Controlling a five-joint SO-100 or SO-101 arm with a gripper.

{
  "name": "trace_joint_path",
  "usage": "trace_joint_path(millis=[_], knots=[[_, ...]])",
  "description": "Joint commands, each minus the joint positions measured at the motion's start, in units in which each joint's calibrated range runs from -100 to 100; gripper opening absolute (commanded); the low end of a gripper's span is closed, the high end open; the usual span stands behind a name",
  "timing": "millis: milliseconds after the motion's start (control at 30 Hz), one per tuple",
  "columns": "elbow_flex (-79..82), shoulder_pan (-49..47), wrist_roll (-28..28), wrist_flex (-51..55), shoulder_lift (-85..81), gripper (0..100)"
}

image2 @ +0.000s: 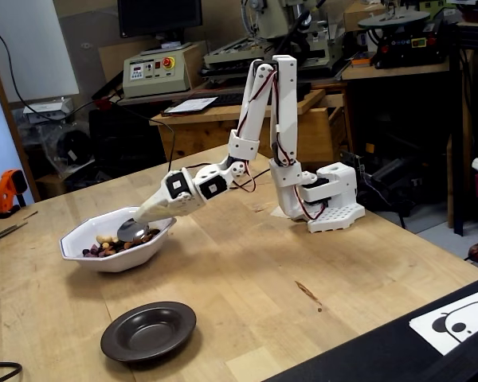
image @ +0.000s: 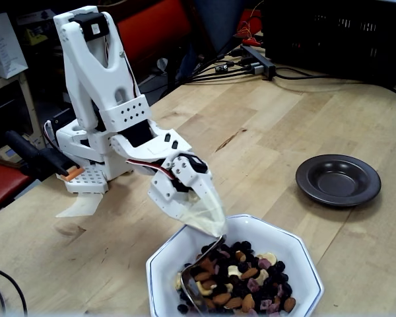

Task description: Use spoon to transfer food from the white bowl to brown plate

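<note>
While the gripper (image: 214,231) clamps the spoon (image: 199,274), dipped into the food (image: 247,274) in the white bowl (image: 297,261), we see the brown plate (image: 338,179) empty, so every transfer remains

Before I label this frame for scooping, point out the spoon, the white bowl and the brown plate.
spoon (image: 193,290): a fixed view, its bowl among the food.
white bowl (image: 287,246): a fixed view, bare inner wall.
brown plate (image2: 111,341): a fixed view, its wide rim.
</note>
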Motion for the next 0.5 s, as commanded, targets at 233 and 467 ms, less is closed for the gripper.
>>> trace_joint_path(millis=[233,467], knots=[[-0.99,-7.64,-11.72,-0.54,-0.47,4],[-1.08,-7.49,-15.19,-0.62,-0.47,4]])
